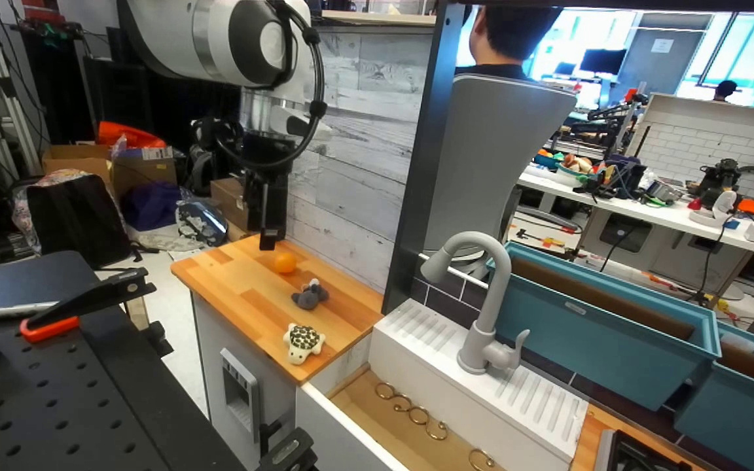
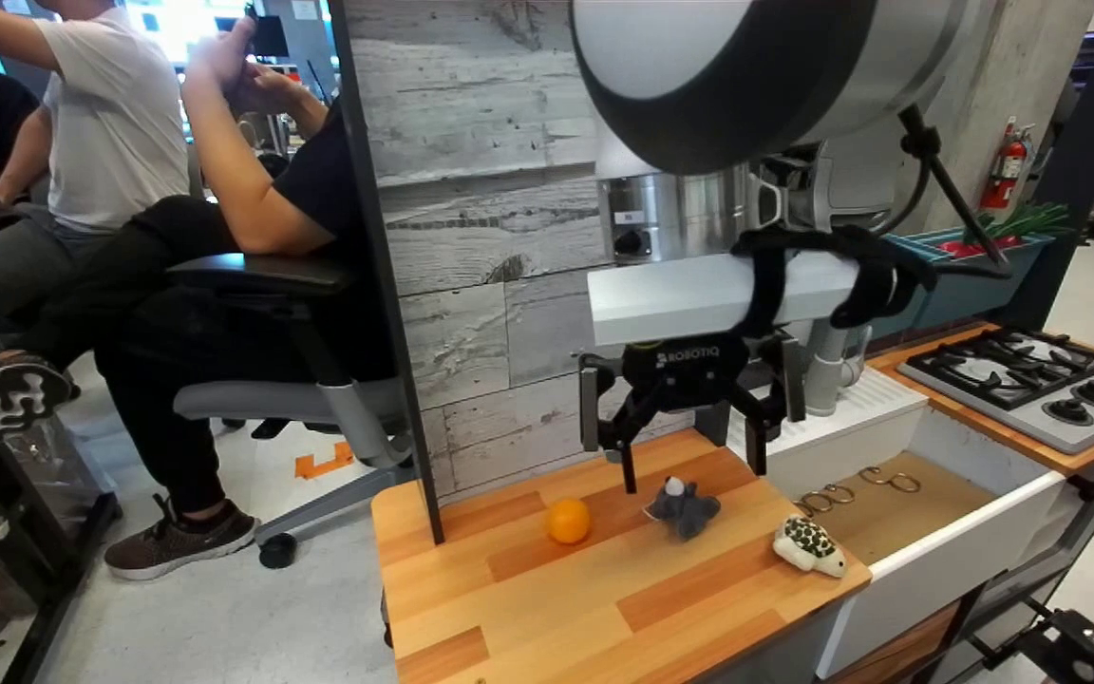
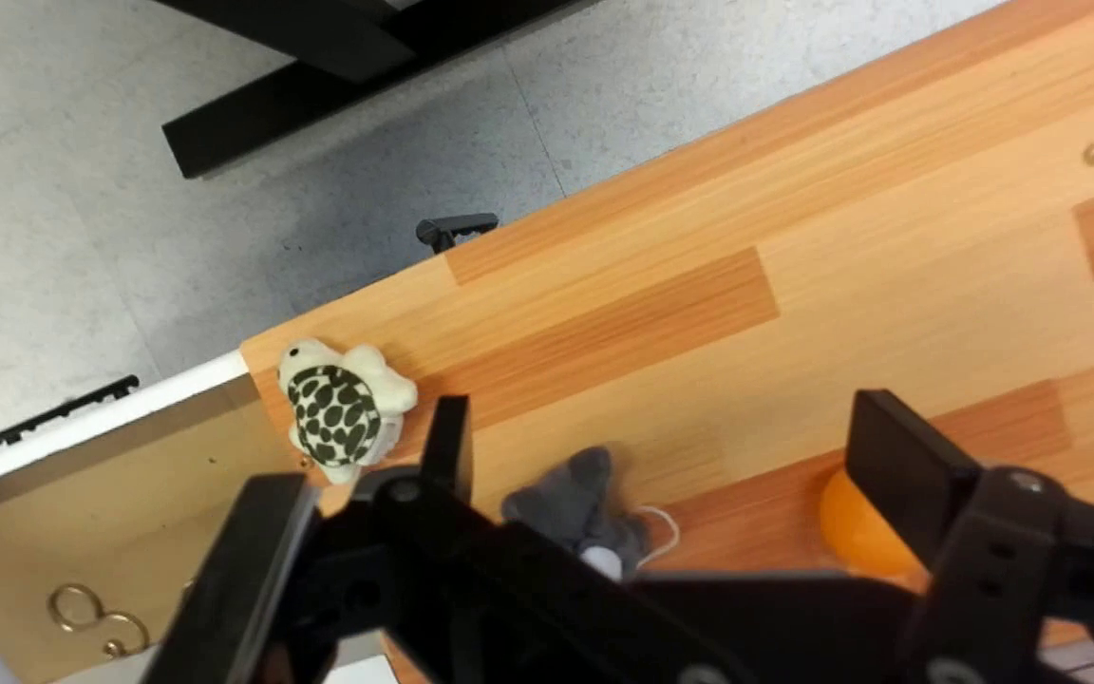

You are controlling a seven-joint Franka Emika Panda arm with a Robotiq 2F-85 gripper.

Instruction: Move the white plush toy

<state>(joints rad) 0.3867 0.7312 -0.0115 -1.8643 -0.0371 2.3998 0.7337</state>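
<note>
The white plush toy (image 1: pixel 303 343) is a cream turtle with a dark-spotted shell. It lies on the wooden counter near the corner beside the white drawer or sink basin, and also shows in an exterior view (image 2: pixel 808 546) and in the wrist view (image 3: pixel 338 408). My gripper (image 2: pixel 694 480) is open and empty above the counter. In an exterior view the gripper (image 1: pixel 268 243) is seen edge-on near the far end of the counter. In the wrist view the gripper (image 3: pixel 666 404) has its fingers wide apart, with the turtle outside them, beyond the left finger.
A grey plush toy (image 2: pixel 685 508) and an orange ball (image 2: pixel 568 521) lie on the wooden counter (image 2: pixel 528 617) under the gripper. A white basin (image 1: pixel 351 418) holding brass rings adjoins the counter. A grey faucet (image 1: pixel 482 307) stands behind it. A wood-plank wall (image 2: pixel 471 332) borders the counter.
</note>
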